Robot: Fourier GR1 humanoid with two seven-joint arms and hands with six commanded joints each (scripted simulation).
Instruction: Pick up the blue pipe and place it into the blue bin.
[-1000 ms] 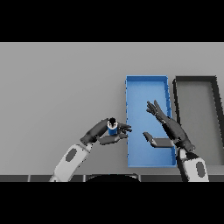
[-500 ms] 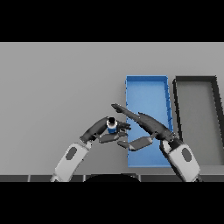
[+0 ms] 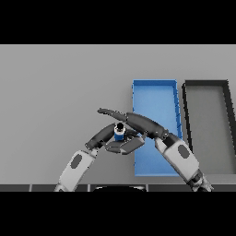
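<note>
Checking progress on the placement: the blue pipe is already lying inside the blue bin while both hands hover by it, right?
Not quite. The head view shows the blue pipe still outside the blue bin, just left of it held in the left hand, with the right hand close by.

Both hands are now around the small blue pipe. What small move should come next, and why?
Probably the right hand should close on the small blue pipe. The pipe is held left of the open blue rectangular bin, in the left hand, and the right hand's straight fingers reach over it without gripping.
</note>
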